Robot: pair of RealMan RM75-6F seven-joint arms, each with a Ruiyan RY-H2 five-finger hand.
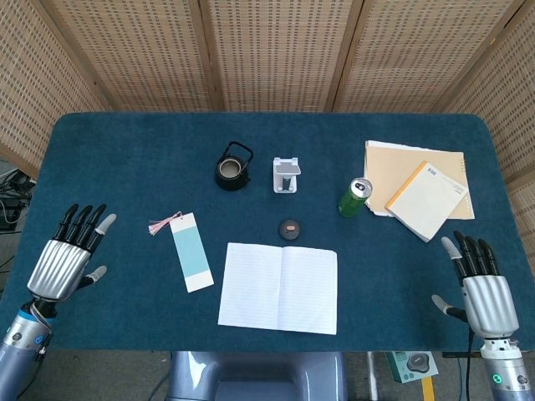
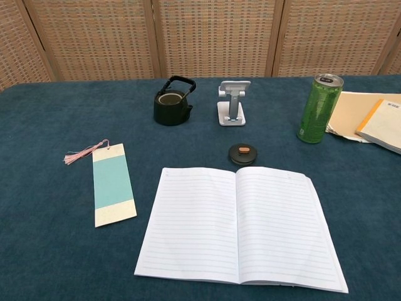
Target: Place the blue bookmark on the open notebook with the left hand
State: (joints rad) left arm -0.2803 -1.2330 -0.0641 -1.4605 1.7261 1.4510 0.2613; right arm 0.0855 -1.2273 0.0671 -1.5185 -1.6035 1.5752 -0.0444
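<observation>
blue bookmark (image 1: pixel 191 256) flat on table (image 1: pixel 125 159), just left of open notebook (image 1: pixel 279 287), untouched. left hand (image 1: pixel 65 262) near table's left edge, fingers apart, empty (right hand (image 1: pixel 483 289) likewise idle). step: reach. next: thin card, needs edge pinch.

blue table (image 1: pixel 125 150) bearing notebook (image 1: pixel 279 287), bookmark (image 1: pixel 191 251)

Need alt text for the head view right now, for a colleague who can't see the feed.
Seen from above on a blue table, a blue bookmark lies flat just left of an open notebook, untouched. The left hand and right hand hover open at the near corners, holding nothing. Behind sit a kettle, phone stand, green can and papers.
</observation>
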